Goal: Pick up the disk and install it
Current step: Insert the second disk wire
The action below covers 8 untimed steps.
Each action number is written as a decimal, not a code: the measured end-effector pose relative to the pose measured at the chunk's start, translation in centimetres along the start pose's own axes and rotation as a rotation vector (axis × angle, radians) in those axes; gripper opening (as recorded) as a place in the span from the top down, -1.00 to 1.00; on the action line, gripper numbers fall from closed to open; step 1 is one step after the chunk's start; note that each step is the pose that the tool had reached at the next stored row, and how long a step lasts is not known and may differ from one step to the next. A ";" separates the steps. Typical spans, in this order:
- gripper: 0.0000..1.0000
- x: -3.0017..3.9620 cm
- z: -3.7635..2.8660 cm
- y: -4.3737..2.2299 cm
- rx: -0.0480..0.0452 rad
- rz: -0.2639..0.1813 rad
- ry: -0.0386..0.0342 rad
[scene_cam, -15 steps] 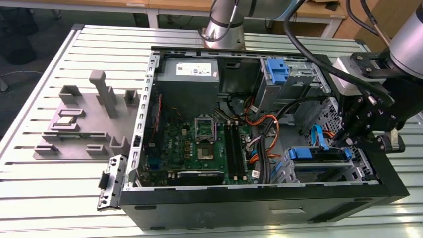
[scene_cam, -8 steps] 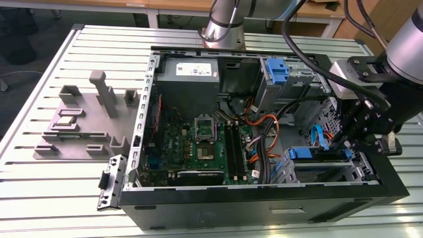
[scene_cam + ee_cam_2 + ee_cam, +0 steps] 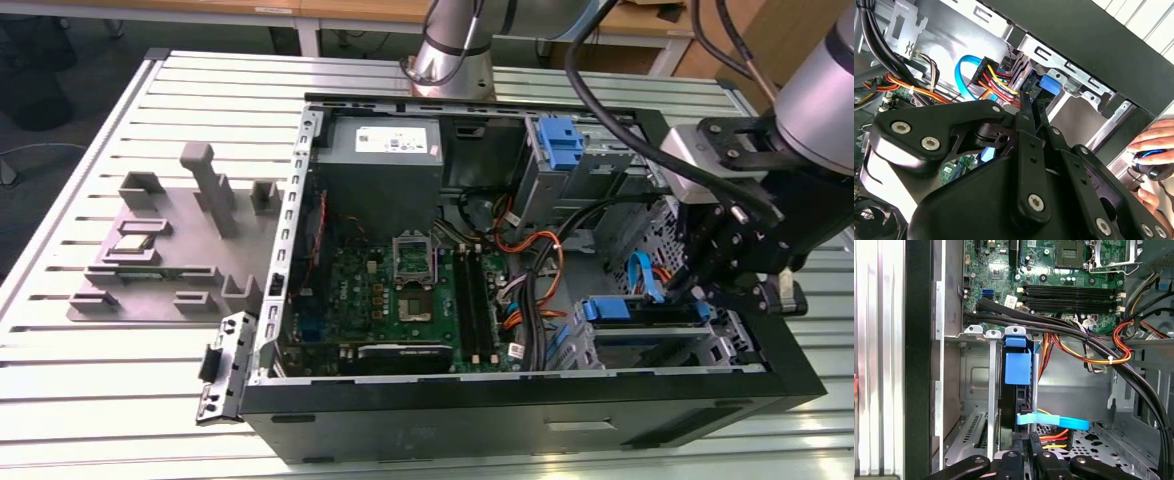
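1. We see the gripper (image 3: 703,290) lowered inside the open computer case (image 3: 534,395), at the drive cage (image 3: 650,340) on the exterior view's right.

2. The disk (image 3: 1017,375) stands on edge in the cage slot, blue bracket outward, apparently seated or nearly so; we judge the edge-on pose lets it slide between the rails.

3. In the second wrist view the fingers (image 3: 1026,107) look drawn close together just beside the bracket; whether they grip it, we cannot tell.

4. A hand (image 3: 1154,160) rests on a mouse beyond the case.
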<state>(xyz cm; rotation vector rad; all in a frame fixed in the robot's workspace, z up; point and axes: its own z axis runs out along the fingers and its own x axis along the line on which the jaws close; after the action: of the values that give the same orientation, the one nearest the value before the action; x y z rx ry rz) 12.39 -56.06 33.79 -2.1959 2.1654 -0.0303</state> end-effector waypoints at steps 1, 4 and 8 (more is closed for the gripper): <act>0.66 0.01 0.02 0.02 0.0000 0.000 0.0001; 0.66 0.02 0.11 0.06 0.0000 0.000 -0.0001; 0.66 0.02 0.12 0.07 0.0000 0.000 0.0001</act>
<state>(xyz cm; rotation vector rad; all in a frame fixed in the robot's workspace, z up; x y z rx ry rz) 12.32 -56.07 33.67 -2.1960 2.1654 -0.0303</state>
